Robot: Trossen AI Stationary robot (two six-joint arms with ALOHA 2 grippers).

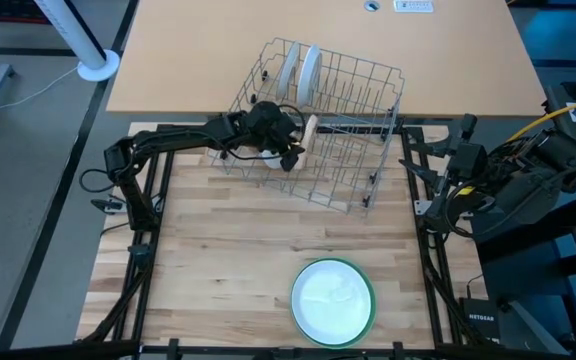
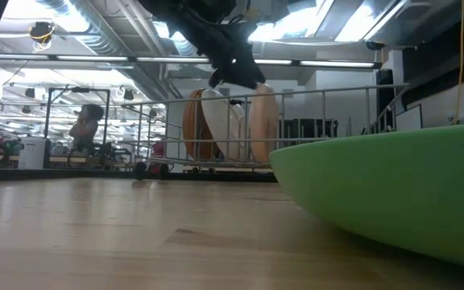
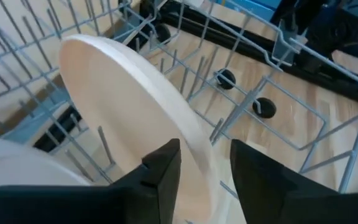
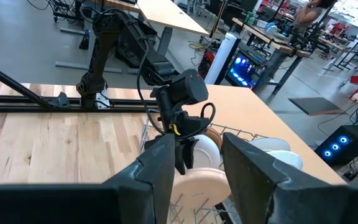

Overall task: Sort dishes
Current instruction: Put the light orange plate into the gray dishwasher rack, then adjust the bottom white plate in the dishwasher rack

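Over the wire rack [image 1: 318,125], left gripper [image 3: 205,171] straddling tan plate [image 3: 135,106] upright on edge

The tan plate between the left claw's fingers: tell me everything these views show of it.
The tan plate is round, flat, smooth and matte cream-tan, with a slightly raised rim. It stands on edge inside the grey wire rack, among the tines, at the rack's side nearer the left arm. The left claw straddles its rim, one finger on each face. Whether the fingers press the plate cannot be told. In the low view it stands upright beside other plates in the rack.
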